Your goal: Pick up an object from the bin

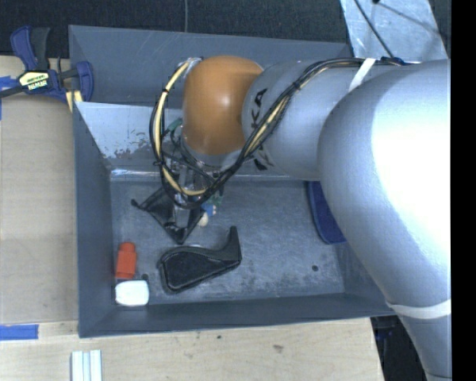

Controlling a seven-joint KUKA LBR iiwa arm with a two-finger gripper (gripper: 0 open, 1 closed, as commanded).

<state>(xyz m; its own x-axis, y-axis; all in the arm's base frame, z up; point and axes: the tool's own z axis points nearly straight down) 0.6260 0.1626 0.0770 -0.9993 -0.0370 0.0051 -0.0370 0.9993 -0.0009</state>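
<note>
Grey metal bin (91, 236), its floor scuffed and mostly bare, seen from above as the arm (381, 157) reaches in from the right. The gripper (176, 213) hangs low at the back left of the floor, close under the rear wall, and whether it is parted or closed cannot be told, since the orange cover (214, 105) and a bundle of cables (170, 145) sit over it. Nothing can be seen gripped.

Nearest to it, just toward the front, a black moulded piece (197, 266) lies flat, broad at the left with a narrow end turned up at the right. Farther out, in the front left corner, a small red block (125, 260) sits just beside a white block (132, 293). A blue thing (325, 213) lies by the right wall, half hidden under the arm.

The black piece looks the likeliest pick. A good grasp would probably come straight down across its narrow upturned end, not its wide, low body, and lift clear before swinging away from the wall. The two blocks, tight against the corner, leave less room.

Black lettering (258, 105) on the arm's silver casing is crossed by cables and cannot be read whole. No label can be read on anything in the bin.
</note>
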